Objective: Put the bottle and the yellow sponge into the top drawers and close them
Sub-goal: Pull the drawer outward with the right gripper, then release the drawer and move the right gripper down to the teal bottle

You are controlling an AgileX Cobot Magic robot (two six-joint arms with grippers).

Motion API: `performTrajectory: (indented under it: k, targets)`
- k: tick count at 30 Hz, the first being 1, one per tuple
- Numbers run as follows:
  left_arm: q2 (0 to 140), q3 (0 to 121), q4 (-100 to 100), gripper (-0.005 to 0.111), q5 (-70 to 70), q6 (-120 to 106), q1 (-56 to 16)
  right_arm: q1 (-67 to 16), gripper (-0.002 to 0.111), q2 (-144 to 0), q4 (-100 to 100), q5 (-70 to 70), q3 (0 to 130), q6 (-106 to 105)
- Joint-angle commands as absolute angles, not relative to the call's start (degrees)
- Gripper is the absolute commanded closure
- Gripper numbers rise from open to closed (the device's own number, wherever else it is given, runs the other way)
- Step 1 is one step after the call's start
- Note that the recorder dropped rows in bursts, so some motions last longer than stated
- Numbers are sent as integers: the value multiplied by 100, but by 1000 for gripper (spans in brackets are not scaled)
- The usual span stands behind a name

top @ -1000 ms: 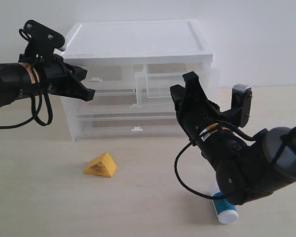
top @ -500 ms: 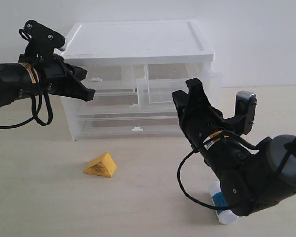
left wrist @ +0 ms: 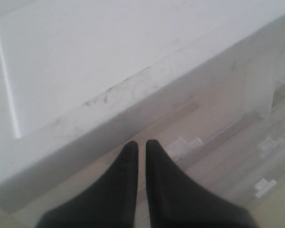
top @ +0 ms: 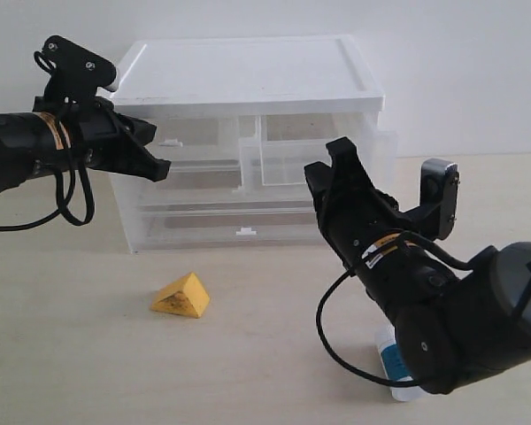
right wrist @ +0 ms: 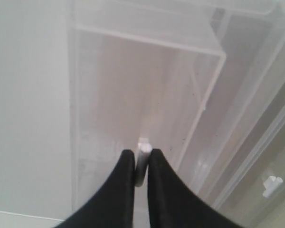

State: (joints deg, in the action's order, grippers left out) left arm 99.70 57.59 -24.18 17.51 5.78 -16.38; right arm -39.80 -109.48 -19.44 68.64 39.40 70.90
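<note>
I've got the right gripper (right wrist: 141, 153) pinched on the handle (right wrist: 143, 144) of the pulled-out right top drawer (top: 288, 152); left gripper (left wrist: 141, 143) closed, empty, by the cabinet (top: 248, 75); bottle (top: 396, 363) and yellow sponge (top: 182, 296) on the table (top: 71, 354).

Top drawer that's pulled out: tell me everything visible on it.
The pulled-out top drawer is a small, half-width box of translucent plastic with thin walls and an open top. It sits level, slid part-way out of the white-topped cabinet, next to the other top drawer, which is shut. Nothing shows inside it. The right tool is closed on the little white handle at its front. Nothing else is seen touching it.
</note>
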Motion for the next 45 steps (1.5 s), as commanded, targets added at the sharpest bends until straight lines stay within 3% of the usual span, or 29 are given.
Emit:
performTrajectory:
  k: [1,30,34,39,45]
  targets:
    - [9937,5808,-2341,103,1845,609,-1625,-3996,108,-10765,-1957,6996,3661,6884]
    - [9937,5808,-2341,103,1799,609,-1625,-3996,108,-10694,-1525,6996,3453,6587]
    - [9937,5808,-2341,103,1799,609,-1625,-3996,93,-10694,-1464,6996,3453,6810]
    - [9937,5808,-2341,103,1799,609,-1625,-3996,64,-10652,-1465,6996,3453,7038]
    - [9937,5808,-2341,103,1789,609,-1625,-3996,65,-10649,-1491,6996,3291,7125]
